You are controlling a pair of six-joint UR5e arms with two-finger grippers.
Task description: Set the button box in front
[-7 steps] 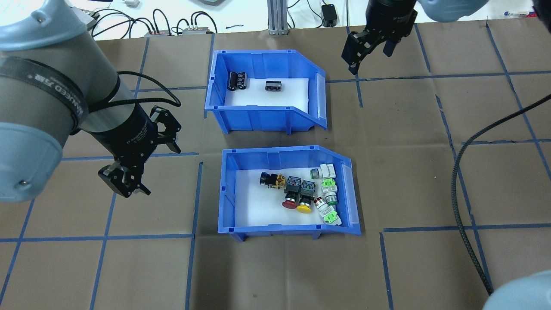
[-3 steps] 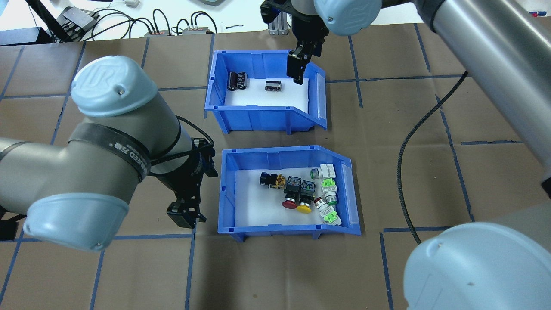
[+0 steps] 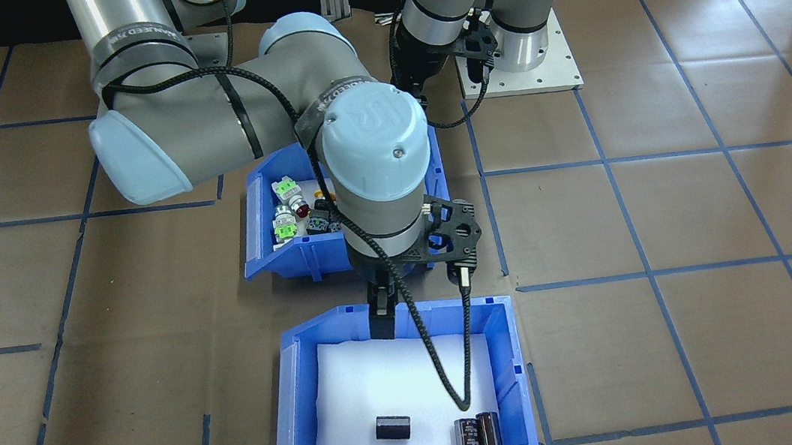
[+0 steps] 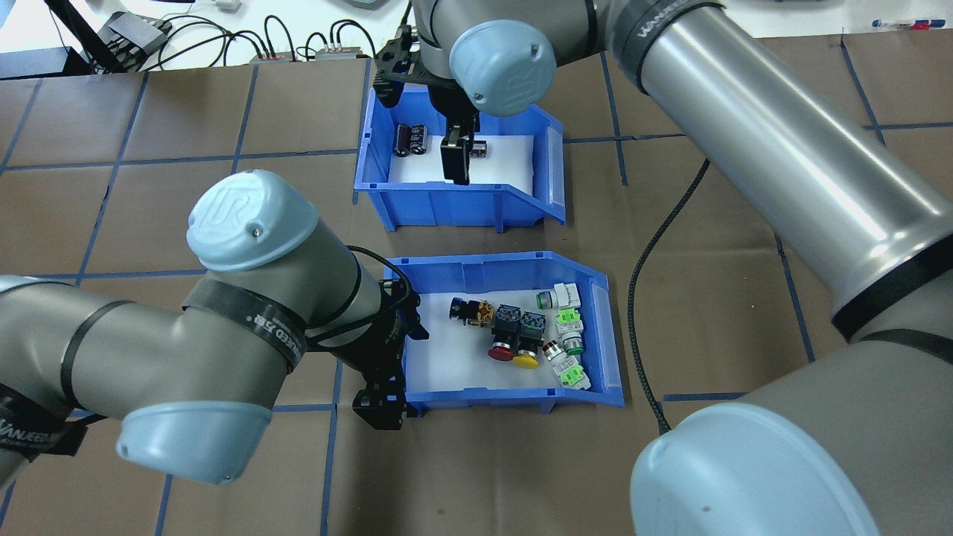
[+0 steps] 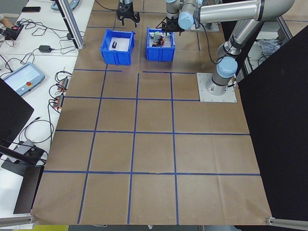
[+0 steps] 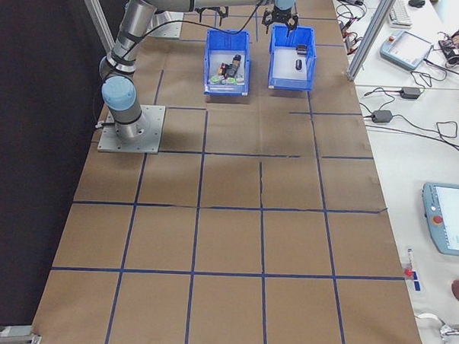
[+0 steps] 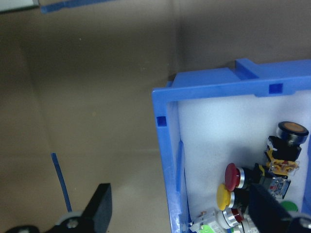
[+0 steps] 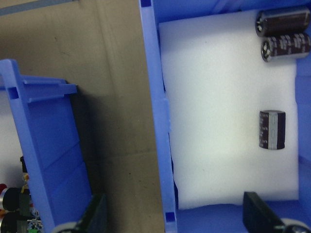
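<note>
Blue plastic button box (image 4: 500, 339): the left gripper (image 4: 381, 406) has moved to its wall, fingers spread well above it. The right gripper (image 4: 456, 160), now over the matching blue bin of black cylinders (image 4: 456, 161), is well above that bin's wall, fingers spread.

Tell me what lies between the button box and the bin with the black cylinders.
Only bare brown table paper, seen in the overhead view: the button box and the other bin sit apart, with nothing in the gap.

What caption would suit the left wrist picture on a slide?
Open left gripper above the wall of the blue plastic button box with white foam liner.
</note>
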